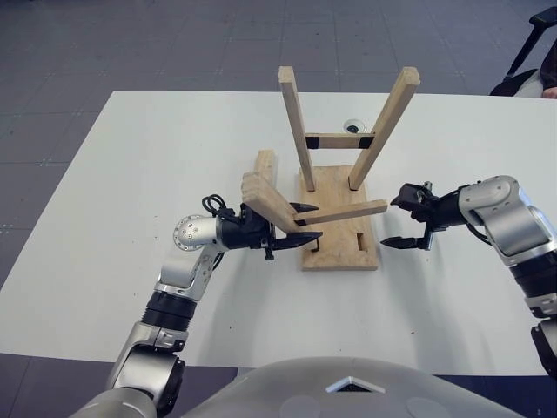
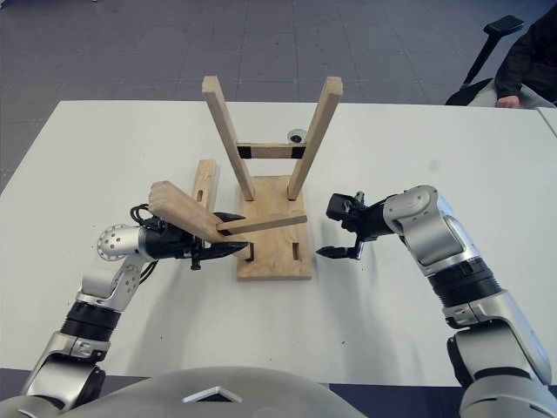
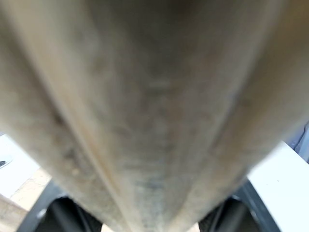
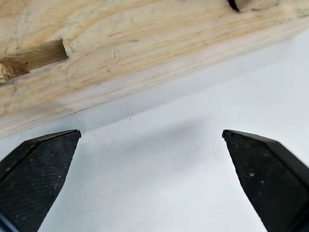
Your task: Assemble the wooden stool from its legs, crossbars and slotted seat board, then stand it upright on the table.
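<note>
My left end effector (image 1: 312,221) sits left of centre in the head view and is clenched on a loose leg (image 1: 265,202). The fingers close around it where its crossbar (image 1: 348,212) joins. The leg slants up toward the left of the frame, off the tabletop (image 1: 130,174). Its crossbar reaches right, hanging over the middle of the slotted seat board (image 1: 344,248). In the left wrist view that leg's wood (image 3: 154,121) lies right against the camera.

The seat board lies flat at the centre of the tabletop. Two upright legs (image 1: 296,117) (image 1: 383,126) stand on its far half, splaying apart toward the top of the frame. A short rung (image 1: 339,140) with dark ends ties them together low down. A spare leg (image 1: 265,163) lies flat on the tabletop just left of the board, behind the piece I hold.

My right end effector (image 1: 393,222) is released, its fingers spread wide. It is just right of the board's edge and does not touch it. In the right wrist view its two dark fingertips (image 4: 38,164) frame bare tabletop, with the board's side and an open slot (image 4: 34,58) beyond.
</note>
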Controlling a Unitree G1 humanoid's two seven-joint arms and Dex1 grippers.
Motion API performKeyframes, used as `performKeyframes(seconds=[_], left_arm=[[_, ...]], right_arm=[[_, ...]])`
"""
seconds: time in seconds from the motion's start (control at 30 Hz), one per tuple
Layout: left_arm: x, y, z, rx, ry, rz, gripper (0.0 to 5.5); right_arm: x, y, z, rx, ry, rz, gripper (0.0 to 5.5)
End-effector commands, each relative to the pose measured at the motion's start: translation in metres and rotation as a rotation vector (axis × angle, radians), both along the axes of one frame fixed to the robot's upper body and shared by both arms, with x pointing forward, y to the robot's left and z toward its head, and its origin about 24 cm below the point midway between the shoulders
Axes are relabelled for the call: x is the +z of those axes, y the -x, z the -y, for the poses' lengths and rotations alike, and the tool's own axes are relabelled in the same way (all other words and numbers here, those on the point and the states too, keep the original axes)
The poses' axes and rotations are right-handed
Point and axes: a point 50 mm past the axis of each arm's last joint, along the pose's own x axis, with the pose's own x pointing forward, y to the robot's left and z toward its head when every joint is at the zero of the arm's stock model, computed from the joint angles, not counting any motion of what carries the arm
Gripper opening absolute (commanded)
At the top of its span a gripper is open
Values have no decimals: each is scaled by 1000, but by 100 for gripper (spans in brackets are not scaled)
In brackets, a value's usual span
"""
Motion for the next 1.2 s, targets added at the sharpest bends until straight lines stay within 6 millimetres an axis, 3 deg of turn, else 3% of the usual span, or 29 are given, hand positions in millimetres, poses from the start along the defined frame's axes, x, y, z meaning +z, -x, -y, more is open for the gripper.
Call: performKeyframes(seconds=[0.03,0.2,0.33,0.53,0.73,0.93,1.2], left_arm=[[-13,1,-4,-45,-112,-74,205],[-13,-21,-10,56,-192,-10,205],[-14,-25,-13,109,-212,59,205],[-28,-12,-21,62,-205,-12,205],[-46,16,-27,-18,-204,-165,205],[-73,15,-39,31,-431,-118,205],[-92,24,-48,-53,-538,-278,205]], right_arm=[[9,-4,-6,5,-20,40,550],[9,-3,-7,-9,-30,52,550],[11,-4,-5,-30,-35,73,550],[12,-5,-8,-35,-45,89,550],[14,-4,-9,-18,-46,92,550],[15,-7,-9,-32,-52,104,550],[16,-7,-12,-30,-59,114,550]])
